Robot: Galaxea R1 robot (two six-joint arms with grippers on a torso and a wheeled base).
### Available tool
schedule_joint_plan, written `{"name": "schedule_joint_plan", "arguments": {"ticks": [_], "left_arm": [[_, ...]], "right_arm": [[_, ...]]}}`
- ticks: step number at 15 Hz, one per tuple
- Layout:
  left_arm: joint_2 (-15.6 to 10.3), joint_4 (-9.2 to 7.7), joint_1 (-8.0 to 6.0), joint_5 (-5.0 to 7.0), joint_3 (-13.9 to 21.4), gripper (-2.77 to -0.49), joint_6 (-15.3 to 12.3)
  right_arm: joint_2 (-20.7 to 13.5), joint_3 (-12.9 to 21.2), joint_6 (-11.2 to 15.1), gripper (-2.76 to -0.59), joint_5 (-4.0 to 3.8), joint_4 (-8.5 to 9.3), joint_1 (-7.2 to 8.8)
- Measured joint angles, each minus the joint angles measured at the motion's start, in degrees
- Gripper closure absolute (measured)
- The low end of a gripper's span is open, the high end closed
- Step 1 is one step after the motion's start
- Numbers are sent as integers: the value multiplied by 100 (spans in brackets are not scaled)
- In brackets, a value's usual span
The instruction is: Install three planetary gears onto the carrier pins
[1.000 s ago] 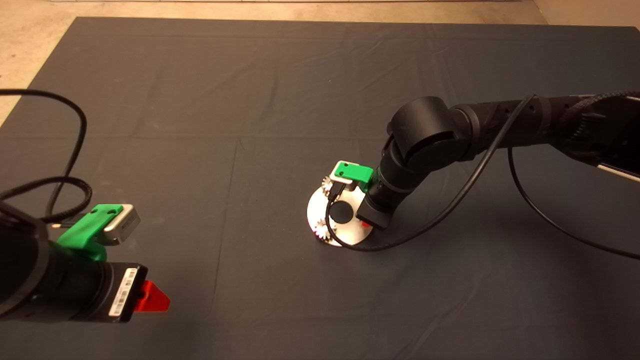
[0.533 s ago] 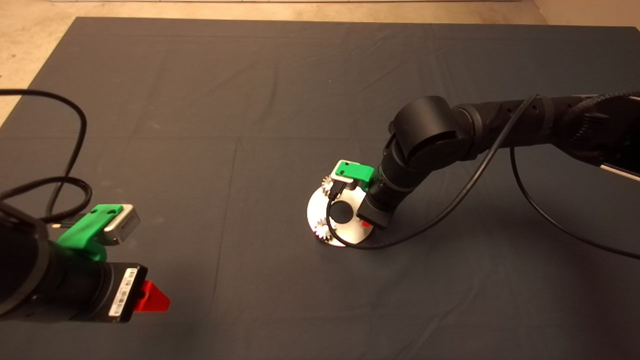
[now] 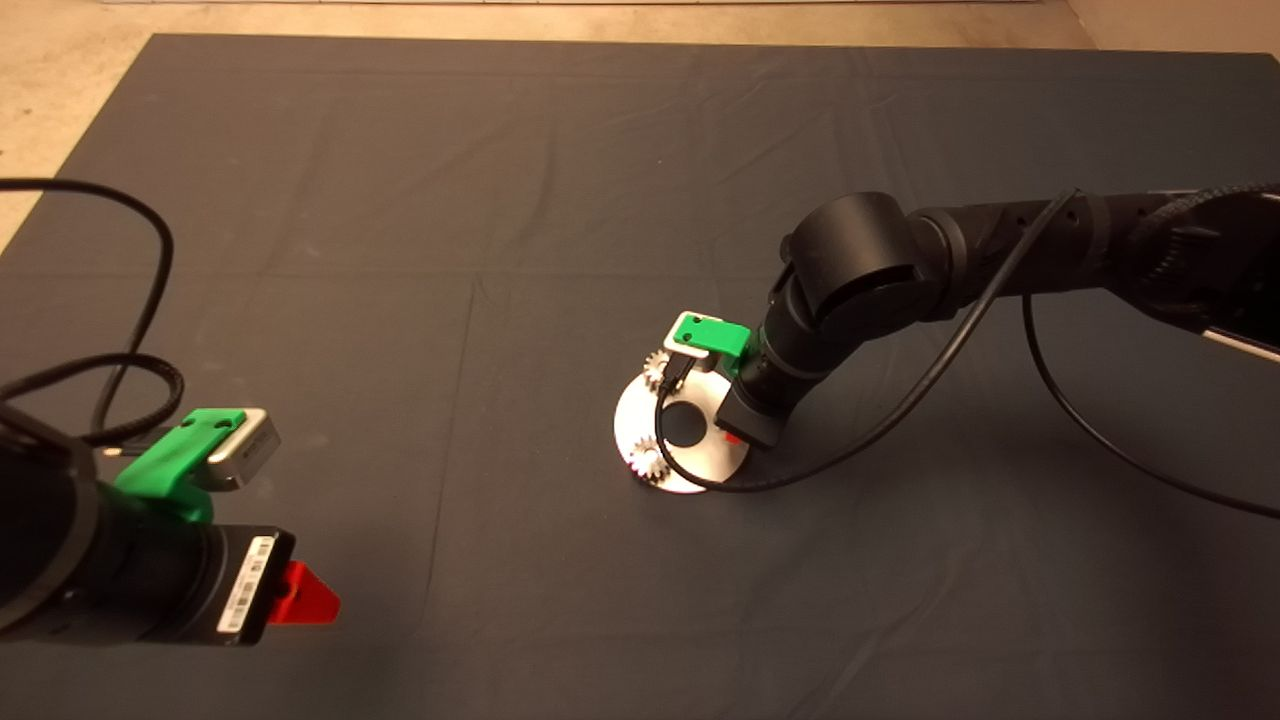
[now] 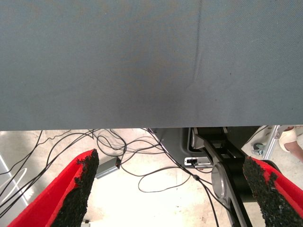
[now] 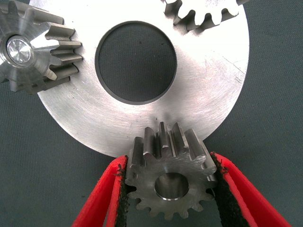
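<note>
The shiny round disc (image 3: pixel 700 462) with a central hole lies mid-mat, also seen close up as the disc (image 5: pixel 208 90) in the right wrist view. One planetary gear (image 5: pixel 35 52) sits on a carrier pin (image 5: pixel 19 49) whose top shows in its bore. A second gear (image 5: pixel 203 14) is cut off by that picture's edge. In the head view these two gears (image 3: pixel 655 372) (image 3: pixel 650 462) sit at the disc's far-left and near-left rim. My right gripper (image 5: pixel 169 160) is shut on the third gear (image 5: pixel 170 187) over the disc's right rim (image 3: pixel 733 437). Whether a pin is in its bore I cannot tell. My left gripper (image 3: pixel 300 595) rests open at the lower left.
The right arm's black cable (image 3: pixel 900 410) loops down beside the disc. The left wrist view shows the mat's edge (image 4: pixel 142 127), floor cables (image 4: pixel 156 175) and part of the robot's base beyond it. Bare dark mat (image 3: pixel 450 250) surrounds the disc.
The right wrist has shifted slightly away from me over the disc, so the near-left gear shows more fully. The left arm has not moved.
</note>
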Motion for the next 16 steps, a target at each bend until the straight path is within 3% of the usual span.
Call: {"name": "schedule_joint_plan", "arguments": {"ticks": [16], "left_arm": [[0,0,0,-1,0,-218,0]], "right_arm": [[20,38,18,-108,-57,-90,-22]]}}
